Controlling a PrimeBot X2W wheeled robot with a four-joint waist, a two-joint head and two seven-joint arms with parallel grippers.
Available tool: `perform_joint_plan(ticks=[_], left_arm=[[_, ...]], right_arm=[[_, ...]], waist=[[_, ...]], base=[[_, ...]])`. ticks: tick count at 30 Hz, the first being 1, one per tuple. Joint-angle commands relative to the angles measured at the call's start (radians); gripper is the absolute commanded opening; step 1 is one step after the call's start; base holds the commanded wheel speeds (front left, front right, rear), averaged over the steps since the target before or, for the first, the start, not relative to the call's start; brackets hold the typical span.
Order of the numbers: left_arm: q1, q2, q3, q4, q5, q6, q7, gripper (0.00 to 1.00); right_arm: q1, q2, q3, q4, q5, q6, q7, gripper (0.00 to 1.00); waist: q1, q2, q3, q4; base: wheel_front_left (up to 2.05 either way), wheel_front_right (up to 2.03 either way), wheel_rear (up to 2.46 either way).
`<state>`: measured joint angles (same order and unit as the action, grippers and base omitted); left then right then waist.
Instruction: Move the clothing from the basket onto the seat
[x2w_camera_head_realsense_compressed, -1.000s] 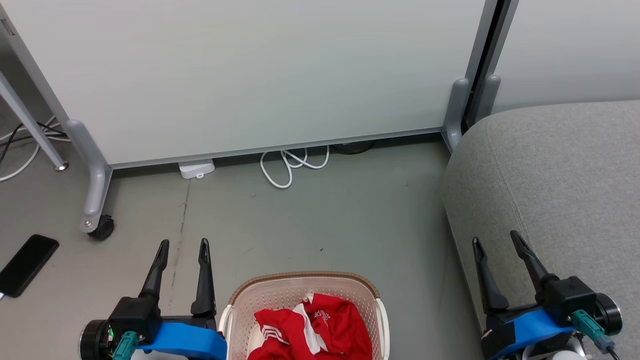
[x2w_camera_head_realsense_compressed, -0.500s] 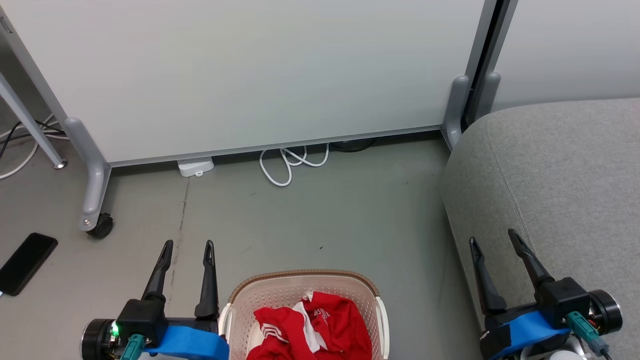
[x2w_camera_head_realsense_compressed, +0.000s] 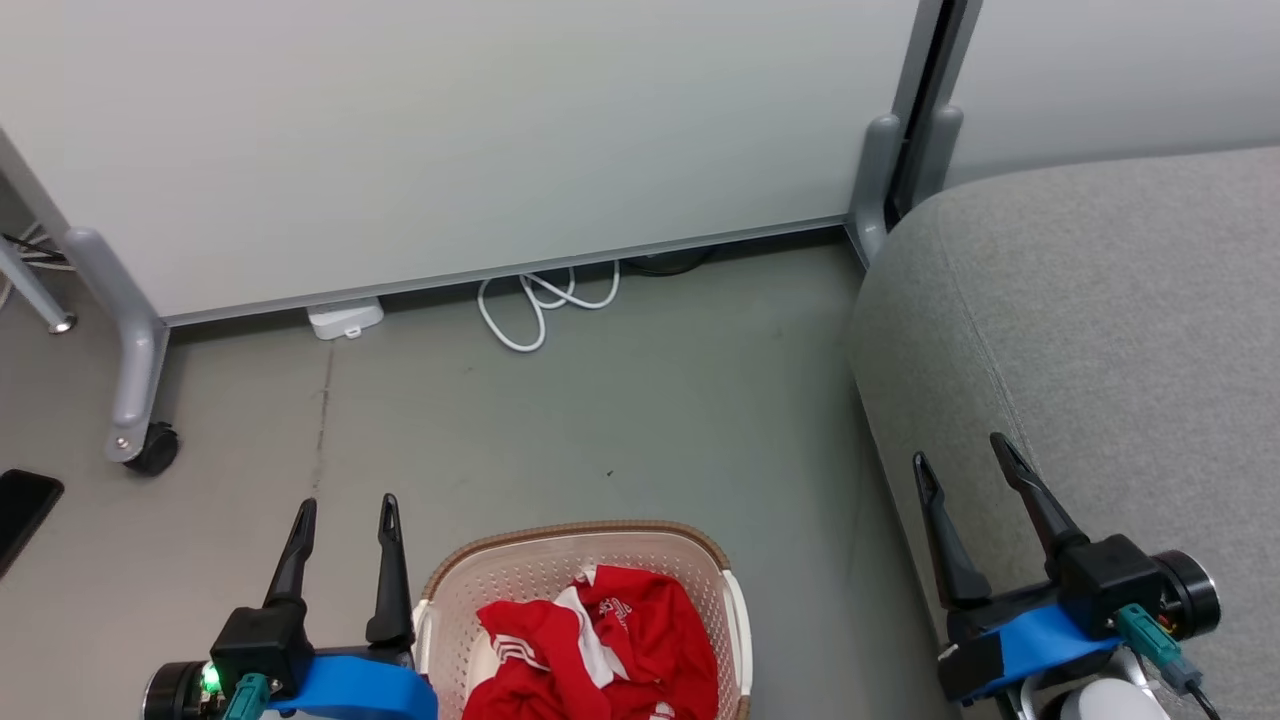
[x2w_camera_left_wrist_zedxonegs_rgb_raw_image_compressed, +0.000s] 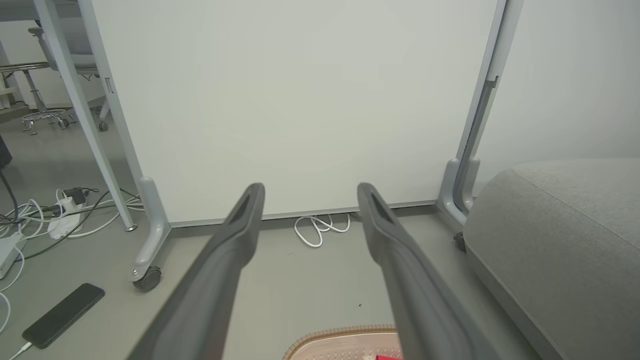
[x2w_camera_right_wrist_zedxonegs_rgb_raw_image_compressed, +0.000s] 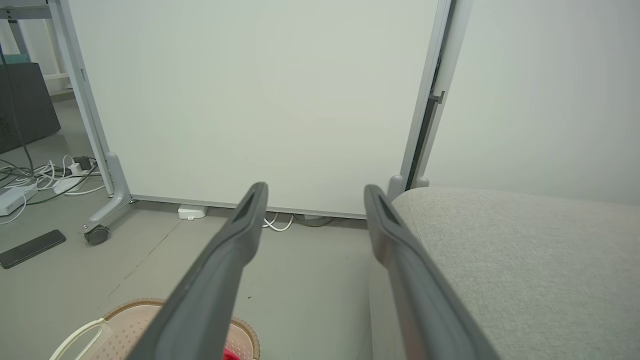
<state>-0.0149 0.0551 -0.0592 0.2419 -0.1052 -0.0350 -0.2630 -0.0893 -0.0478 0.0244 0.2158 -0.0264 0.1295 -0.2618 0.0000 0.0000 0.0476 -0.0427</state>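
The head camera has swung slightly right, and the left gripper has dipped a little. Red clothing (x2w_camera_head_realsense_compressed: 600, 650) sits in the near basket (x2w_camera_head_realsense_compressed: 520, 570), just right of the closer left gripper (x2w_camera_head_realsense_compressed: 346, 503); right gripper (x2w_camera_head_realsense_compressed: 958, 450) hangs at the seat (x2w_camera_head_realsense_compressed: 1100, 330) edge. Both spread, empty.

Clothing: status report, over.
Left gripper open, right gripper open, both empty. Clothing in basket, untouched. Seat to the right. Phone, cable lie apart from basket.
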Motion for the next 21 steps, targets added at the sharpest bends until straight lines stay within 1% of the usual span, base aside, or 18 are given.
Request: perform_joint_plan(ticks=[1, 3, 11, 13, 15, 21], left_arm=[[-0.005, -0.002, 0.008, 0.021, -0.012, 0.01, -0.003, 1.0], [-0.017, -0.003, 0.016, 0.056, -0.027, 0.016, -0.003, 1.0], [-0.118, 0.002, 0.018, 0.244, -0.058, 0.01, -0.003, 1.0], [-0.157, 0.005, 0.035, 0.29, -0.069, 0.023, -0.002, 1.0], [-0.195, 0.013, 0.038, 0.333, -0.07, 0.027, -0.002, 1.0], [-0.297, 0.051, 0.039, 0.459, -0.071, 0.021, 0.006, 1.0]], right_arm=[[-0.022, -0.004, 0.012, -0.006, -0.001, 0.002, -0.005, 1.0], [-0.037, -0.004, 0.029, -0.01, -0.001, 0.001, -0.005, 1.0], [-0.09, -0.004, 0.066, -0.04, 0.022, 0.001, -0.004, 1.0], [-0.104, -0.004, 0.074, -0.05, 0.028, 0.001, -0.004, 1.0], [-0.118, -0.003, 0.08, -0.062, 0.036, 0.001, -0.004, 1.0], [-0.161, -0.003, 0.09, -0.104, 0.067, 0.001, -0.004, 1.0]], waist=[[0.0, 0.0, 0.033, -0.039], [0.0, 0.0, 0.055, -0.068], [0.0, 0.0, 0.183, -0.173], [0.0, 0.0, 0.226, -0.197], [0.0, 0.0, 0.267, -0.217], [0.0, 0.0, 0.388, -0.272]], base=[[0.0, 0.0, 0.0], [0.0, 0.0, 0.0], [0.0, 0.0, 0.0], [0.0, 0.0, 0.0], [0.0, 0.0, 0.0], [0.0, 0.0, 0.0]])
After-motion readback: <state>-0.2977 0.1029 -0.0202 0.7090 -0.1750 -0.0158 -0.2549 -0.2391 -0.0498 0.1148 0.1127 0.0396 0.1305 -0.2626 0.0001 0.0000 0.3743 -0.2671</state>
